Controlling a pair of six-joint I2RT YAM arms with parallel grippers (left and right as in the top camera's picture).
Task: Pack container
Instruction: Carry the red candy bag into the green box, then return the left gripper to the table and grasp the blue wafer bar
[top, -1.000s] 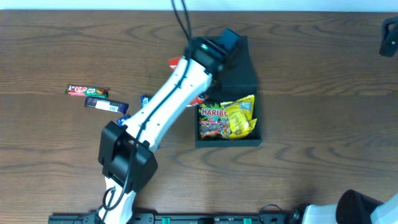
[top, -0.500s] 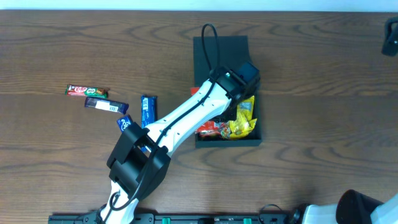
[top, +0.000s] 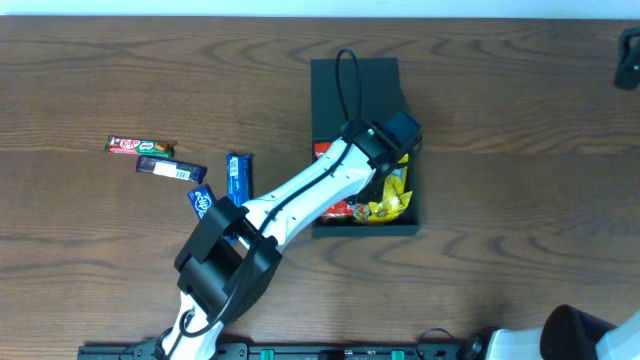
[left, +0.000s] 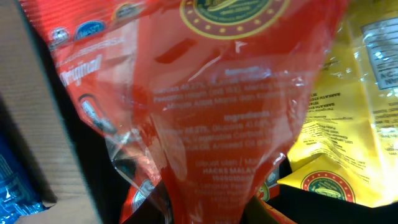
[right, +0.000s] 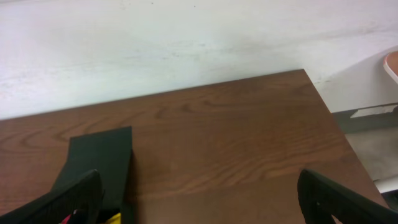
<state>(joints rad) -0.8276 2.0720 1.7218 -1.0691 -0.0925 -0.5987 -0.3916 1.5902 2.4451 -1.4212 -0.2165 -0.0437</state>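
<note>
The container (top: 414, 190) is a dark square box with its flap lid (top: 355, 85) lying open at the back. My left gripper (top: 385, 160) is over the box and shut on a red snack packet (left: 205, 93), which fills the left wrist view; its edge shows in the overhead view (top: 322, 150). A yellow packet (top: 397, 195) lies in the box and also shows in the left wrist view (left: 364, 93). A Haribo packet (top: 343, 209) lies partly hidden under the arm. My right gripper (right: 199, 208) is open and empty, above bare table right of the lid (right: 102, 158).
Left of the box lie a KitKat bar (top: 140, 147), a dark bar (top: 170, 170), a blue bar (top: 238, 175) and a blue packet (top: 200, 200) partly under the left arm. The table's far edge and a white wall (right: 186, 43) show beyond.
My left gripper has swung from the lid at the back forward over the box, carrying the red packet, and now covers most of the Haribo packet.
</note>
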